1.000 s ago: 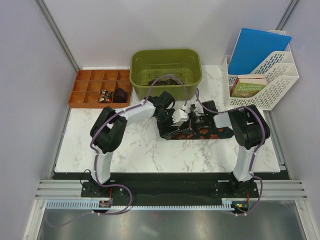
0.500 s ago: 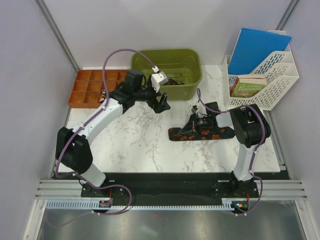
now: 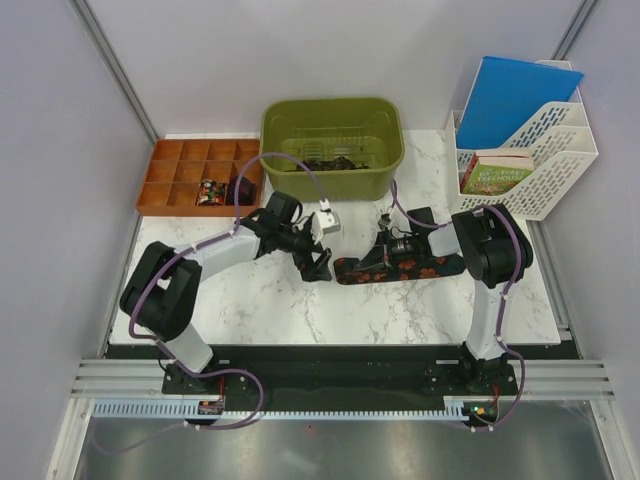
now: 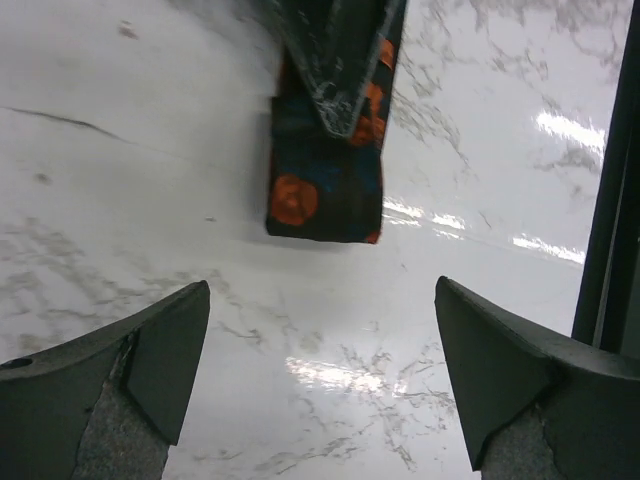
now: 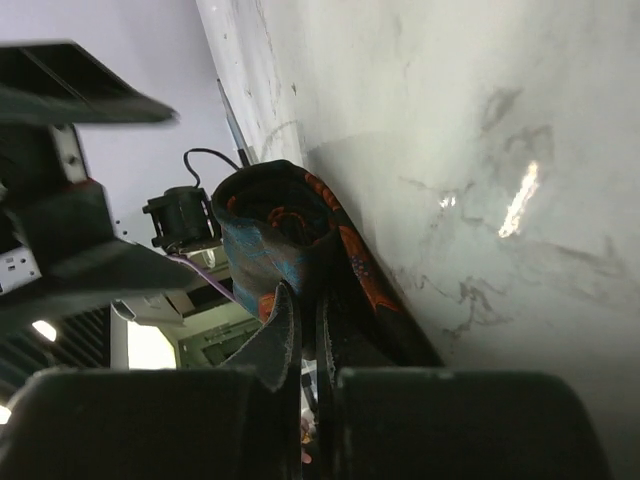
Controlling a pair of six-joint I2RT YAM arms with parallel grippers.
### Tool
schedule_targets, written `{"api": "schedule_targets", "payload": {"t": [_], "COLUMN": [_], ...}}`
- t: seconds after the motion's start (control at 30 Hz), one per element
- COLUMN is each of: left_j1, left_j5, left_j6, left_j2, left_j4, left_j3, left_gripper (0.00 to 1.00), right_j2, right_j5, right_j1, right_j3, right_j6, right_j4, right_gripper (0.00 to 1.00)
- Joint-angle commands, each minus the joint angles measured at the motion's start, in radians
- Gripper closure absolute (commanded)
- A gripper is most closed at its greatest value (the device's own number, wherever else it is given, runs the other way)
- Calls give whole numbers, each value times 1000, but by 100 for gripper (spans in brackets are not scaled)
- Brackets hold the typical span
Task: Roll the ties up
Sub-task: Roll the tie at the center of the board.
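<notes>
**Item 1, marble table** (image 3: 250, 300): the working surface.

**Item 2, tie** (image 3: 410, 268): black with orange blotches. It lies flat, left to right, on the table's middle right.

**Item 3, right gripper** (image 5: 305, 320): mine, clenched on the started roll near the tie's left end.

**Item 4, left gripper** (image 3: 317, 264): mine, spread wide and grasping nothing. It hovers just left of the tie's blunt left end.

**Handling note:** I judge this step goes best if my left jaws take that free end squarely. They should keep the strip taut and its edges aligned while the right turns, or the coil may telescope.

**Item 5, green bin** (image 3: 280, 150): at the far middle, holding what looks like a tangle of more ties (image 3: 330, 162), too small to count.

**Item 6, white file rack** (image 3: 560, 170): at the far right, holding a blue folder (image 3: 520, 95) and a book (image 3: 497, 173).

**Item 7, orange compartment tray** (image 3: 175, 165): at the far left, with two coiled ties (image 3: 210, 191) in its near right cells.
</notes>
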Motion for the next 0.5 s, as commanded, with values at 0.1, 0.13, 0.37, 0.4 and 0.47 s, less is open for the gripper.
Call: {"api": "schedule_targets", "payload": {"t": [0.1, 0.13, 0.37, 0.4, 0.47], "left_j1": [-127, -135, -211, -216, -231], "left_j5": [-110, -120, -287, -305, -328], "left_j6": [46, 36, 41, 48, 53], "left_j2": [1, 8, 105, 126, 148], "left_j4": [159, 172, 186, 186, 181], "left_j3": [-70, -70, -12, 3, 22], "left_gripper": [3, 4, 8, 9, 13], "right_j2": [51, 51, 37, 35, 32], "right_j5": [177, 177, 171, 169, 166], "right_j1": [23, 23, 21, 23, 23], "right_j3": [-46, -48, -51, -51, -48], "right_j6": [-148, -150, -154, -153, -143], "right_j4": [-62, -59, -56, -56, -57], "right_gripper": [100, 100, 100, 100, 100]}}
